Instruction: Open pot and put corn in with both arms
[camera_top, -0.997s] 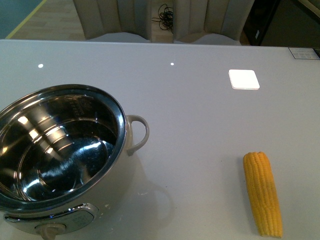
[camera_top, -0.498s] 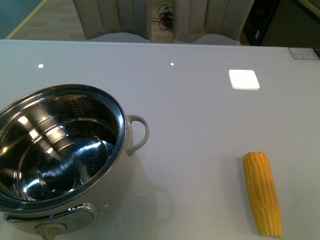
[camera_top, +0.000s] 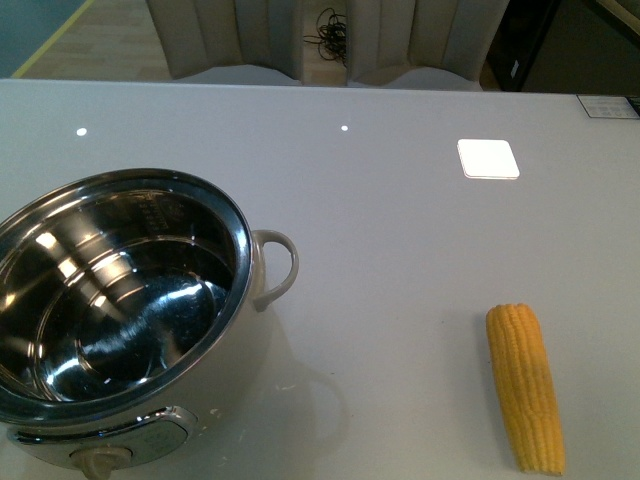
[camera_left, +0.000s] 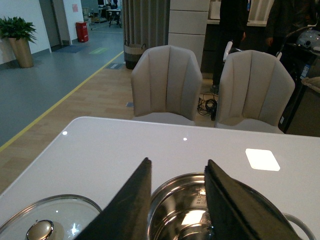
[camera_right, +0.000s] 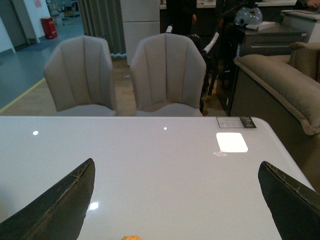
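Front view: corn (camera_top: 526, 388) well apart from pot (camera_top: 242, 245).

Pot (camera_top: 130, 290) shiny steel inside; table (camera_top: 400, 250) glossy, smooth.

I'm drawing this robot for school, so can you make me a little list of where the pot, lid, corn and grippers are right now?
Pot: lid off, shiny inside empty, standing on the table, on the robot's left.
Lid: flat on the table beside the pot, knob up.
Corn: lying on the table on the robot's right, apart from the pot, untouched.
Left gripper: open, holding nothing.
Right gripper: open wide, holding nothing.
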